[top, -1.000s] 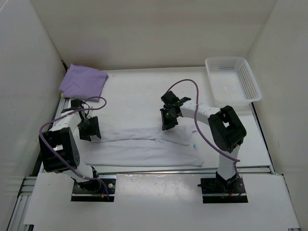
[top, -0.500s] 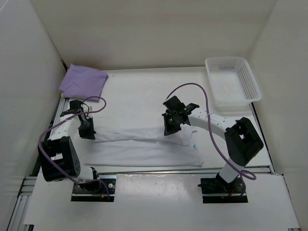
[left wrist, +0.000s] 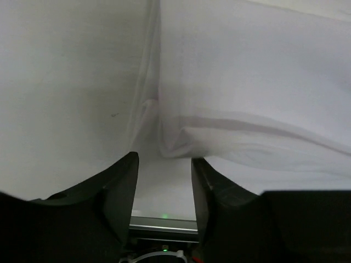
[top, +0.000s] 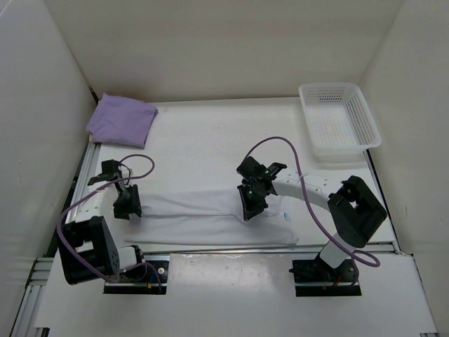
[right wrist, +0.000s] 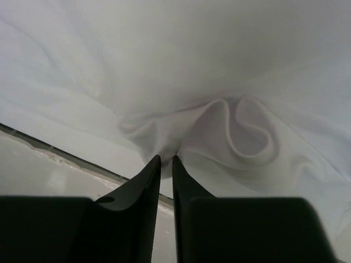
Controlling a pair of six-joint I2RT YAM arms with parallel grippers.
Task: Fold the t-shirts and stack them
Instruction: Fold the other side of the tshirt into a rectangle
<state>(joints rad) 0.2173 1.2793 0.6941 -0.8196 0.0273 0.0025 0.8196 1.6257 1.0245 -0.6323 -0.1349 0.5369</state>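
Right gripper (top: 250,210) drew nearer (jaws narrow); white shirt (top: 203,219) bunches at fingertips (right wrist: 149,176).

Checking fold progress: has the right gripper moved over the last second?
Yes. The right gripper has come toward the table's near edge, farther from the basket, and is on the white t-shirt.

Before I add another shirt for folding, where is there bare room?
Free: the middle and back of the table, between the purple shirt at left, the basket at right and the white shirt in front. Crowded: the near strip, where the left gripper and right gripper work on the white shirt.
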